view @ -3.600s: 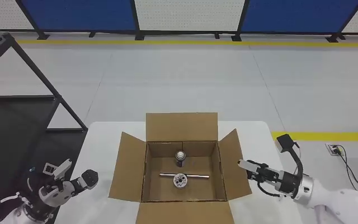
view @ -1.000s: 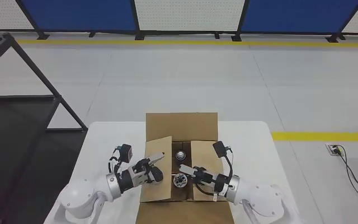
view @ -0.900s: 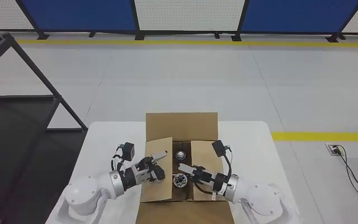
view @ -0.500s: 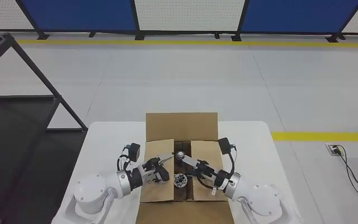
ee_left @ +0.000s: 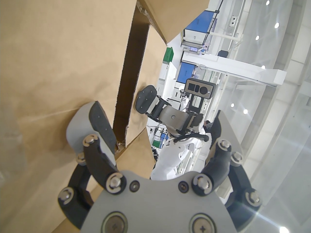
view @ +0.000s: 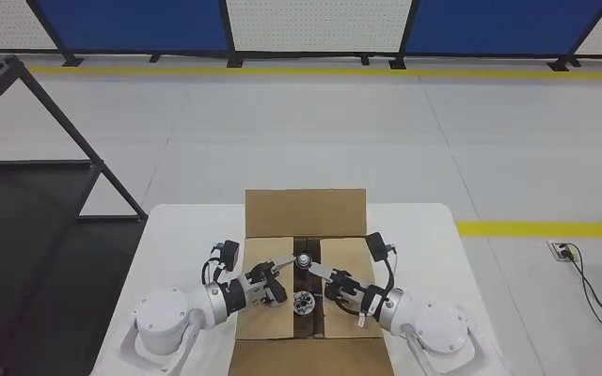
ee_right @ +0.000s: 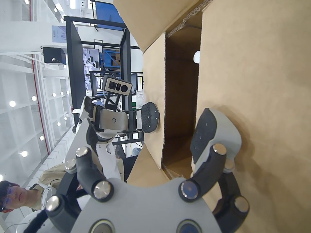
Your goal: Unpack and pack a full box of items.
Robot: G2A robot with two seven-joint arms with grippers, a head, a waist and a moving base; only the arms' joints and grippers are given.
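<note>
Here the box (view: 306, 212) has side flaps (view: 346, 254) folded in — slit running front to back; both jaws splayed open.

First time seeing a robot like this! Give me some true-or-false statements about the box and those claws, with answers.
The left flap and right flap of the box are folded inward. True.
The back flap is folded shut too. False: it is open.
The left gripper and right gripper are both open, each touching a flap. True.
The side flaps meet without a gap. False: a gap between them shows a round item inside.
The box sits on the floor. False: it is on the white table.
</note>
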